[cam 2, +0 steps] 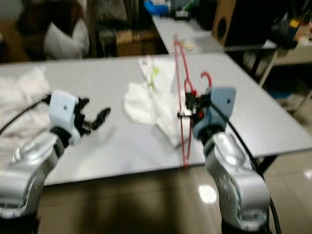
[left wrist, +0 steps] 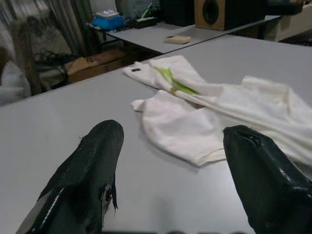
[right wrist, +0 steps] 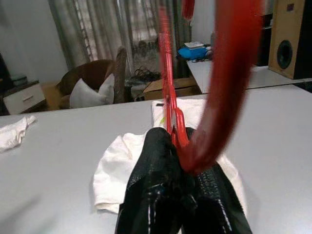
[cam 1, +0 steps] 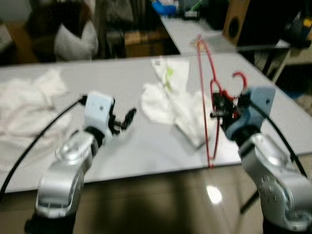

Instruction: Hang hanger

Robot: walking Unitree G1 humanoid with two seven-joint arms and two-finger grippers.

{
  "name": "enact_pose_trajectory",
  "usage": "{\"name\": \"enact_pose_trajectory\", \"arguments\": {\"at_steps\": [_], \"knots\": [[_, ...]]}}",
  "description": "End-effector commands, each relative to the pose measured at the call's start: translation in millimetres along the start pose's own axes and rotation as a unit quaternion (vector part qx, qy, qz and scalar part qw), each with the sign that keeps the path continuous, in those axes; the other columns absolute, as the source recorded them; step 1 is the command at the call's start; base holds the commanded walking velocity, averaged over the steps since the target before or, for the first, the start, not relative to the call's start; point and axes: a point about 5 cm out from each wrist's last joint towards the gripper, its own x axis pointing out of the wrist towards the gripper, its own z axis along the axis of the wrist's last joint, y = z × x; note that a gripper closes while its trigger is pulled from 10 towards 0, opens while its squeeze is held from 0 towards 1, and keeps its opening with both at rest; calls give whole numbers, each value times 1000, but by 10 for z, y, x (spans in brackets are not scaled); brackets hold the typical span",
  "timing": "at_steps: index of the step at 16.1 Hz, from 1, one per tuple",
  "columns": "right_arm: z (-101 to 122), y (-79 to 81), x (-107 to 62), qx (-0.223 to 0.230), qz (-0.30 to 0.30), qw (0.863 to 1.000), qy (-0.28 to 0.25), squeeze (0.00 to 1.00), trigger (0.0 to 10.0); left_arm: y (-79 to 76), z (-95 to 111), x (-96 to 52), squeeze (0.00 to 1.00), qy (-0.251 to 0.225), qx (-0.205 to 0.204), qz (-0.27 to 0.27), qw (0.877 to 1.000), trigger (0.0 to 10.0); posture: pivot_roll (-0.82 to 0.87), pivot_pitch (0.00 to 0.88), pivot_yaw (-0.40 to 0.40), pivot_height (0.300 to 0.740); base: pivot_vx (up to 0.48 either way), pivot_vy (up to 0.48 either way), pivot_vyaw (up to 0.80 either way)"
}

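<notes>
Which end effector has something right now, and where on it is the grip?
The right end effector is shut on the red hanger, gripping it at the neck just below the hook. The left end effector is open, holding nothing.

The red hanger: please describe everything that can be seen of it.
The red hanger is thin and glossy, probably plastic or coated wire. The right gripper is shut on it near the neck, just below the curved hook. It is held upright and edge-on above the near edge of the grey table, in front of a white garment. Whether it touches the garment cannot be told.
</notes>
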Motion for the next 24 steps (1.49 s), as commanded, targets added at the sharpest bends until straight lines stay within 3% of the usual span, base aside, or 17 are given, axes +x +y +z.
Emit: {"name": "enact_pose_trajectory", "arguments": {"at_steps": [1,6,11,16,24], "knots": [[2,49,-1,5,10,1000,-4,0,10000,43,-5,0,0,3,5,10,1000,10000,5,0,36,740,0,371,0],[-13,55,-7,6,11,1000,-5,0,10000,33,-28,-5,0,7,17,8,1000,10000,5,0,34,740,0,375,0],[-120,50,-22,8,14,999,32,0,10000,26,-51,1,0,8,18,9,1000,10000,4,0,34,740,0,377,0],[-118,62,-12,-7,21,1000,18,0,10000,30,-53,7,0,7,20,11,1000,10000,9,0,26,740,0,376,0],[-207,-293,-42,-29,-45,998,30,0,10000,65,-62,6,0,7,26,19,999,10000,15,0,20,740,0,376,0]]}}
